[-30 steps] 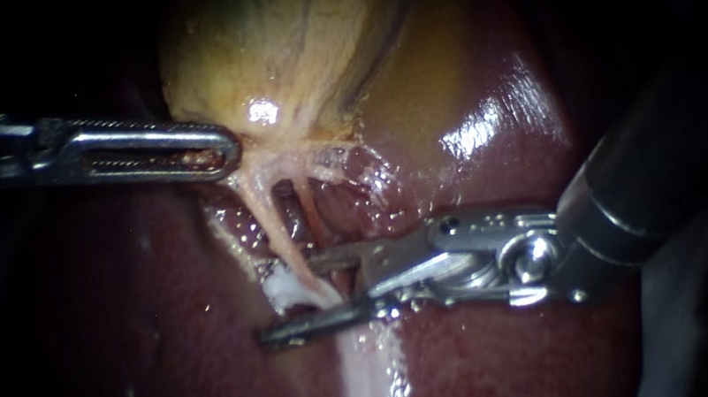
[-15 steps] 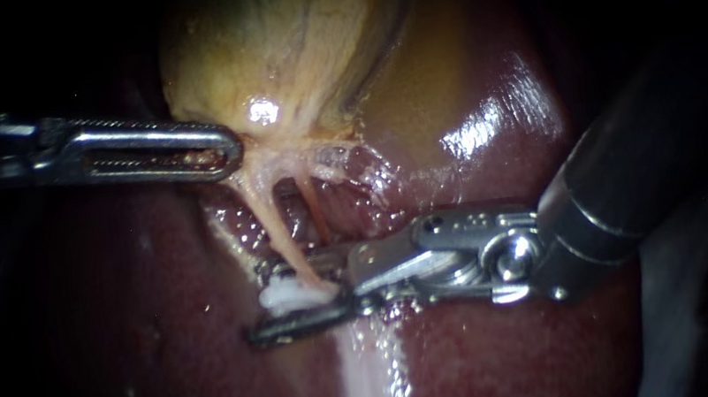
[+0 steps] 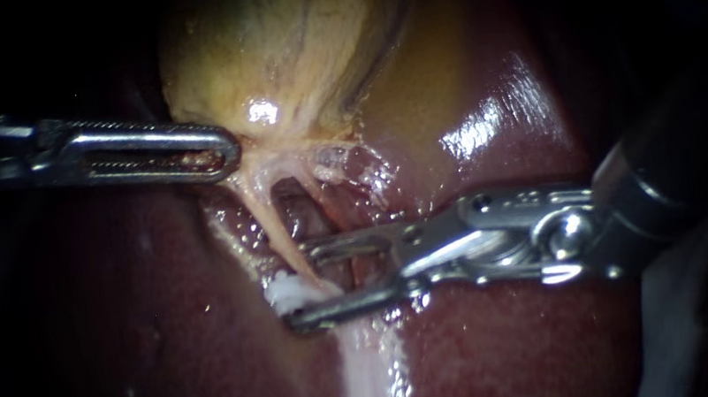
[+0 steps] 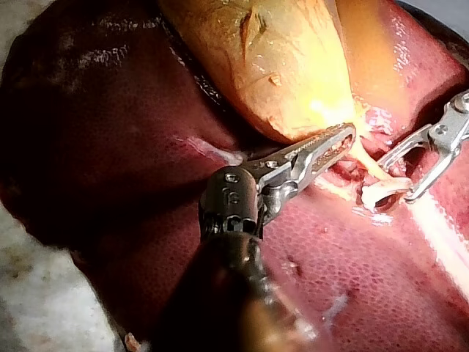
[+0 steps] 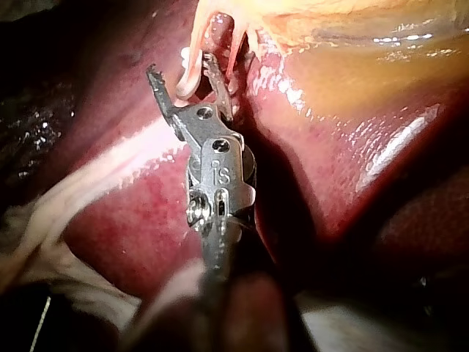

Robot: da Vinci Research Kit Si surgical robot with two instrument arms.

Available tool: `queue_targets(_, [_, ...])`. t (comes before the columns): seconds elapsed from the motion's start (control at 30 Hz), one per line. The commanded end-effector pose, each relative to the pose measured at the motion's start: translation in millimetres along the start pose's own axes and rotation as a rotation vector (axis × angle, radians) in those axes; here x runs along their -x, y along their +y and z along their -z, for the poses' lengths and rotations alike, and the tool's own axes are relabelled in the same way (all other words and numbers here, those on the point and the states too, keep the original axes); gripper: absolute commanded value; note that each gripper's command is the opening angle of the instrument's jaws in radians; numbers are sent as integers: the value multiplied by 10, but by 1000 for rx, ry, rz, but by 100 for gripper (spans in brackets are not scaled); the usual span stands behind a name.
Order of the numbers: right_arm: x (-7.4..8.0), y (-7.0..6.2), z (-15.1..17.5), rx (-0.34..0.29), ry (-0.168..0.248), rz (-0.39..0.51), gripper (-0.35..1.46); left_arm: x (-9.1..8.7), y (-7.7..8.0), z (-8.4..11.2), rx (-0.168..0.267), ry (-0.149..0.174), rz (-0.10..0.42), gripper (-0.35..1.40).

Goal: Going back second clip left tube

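Shiny right instrument (image 3: 297, 287) has its claw apart around the left tube (image 3: 276, 230), by the white clip (image 3: 289, 293). Left instrument (image 3: 228, 150) claw is clamped on the gallbladder (image 3: 283, 46). This looks like the backing-off step: next, slide right without snagging.

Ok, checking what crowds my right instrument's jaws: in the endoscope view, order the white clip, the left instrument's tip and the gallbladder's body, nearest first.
1. The white clip on the left tube, between the open jaws of the right instrument.
2. The tip of the left instrument, up and left, past the tube's upper end.
3. The body of the gallbladder, at the view's top.
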Motion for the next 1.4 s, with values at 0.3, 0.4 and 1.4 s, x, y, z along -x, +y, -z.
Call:
queue_targets(0.3, [-15, -6, 61, -7, 3, 56, 50, 0, 0, 0, 2, -1, 0, -35])
queue_targets(0.4, [-20, -7, 78, -13, 3, 79, 50, 0, 0, 0, 2, -1, 0, -35])
queue_targets(1.4, [-27, -13, 126, -13, 3, 124, 49, 14, -30, -63, -1, -1, -16, -35])
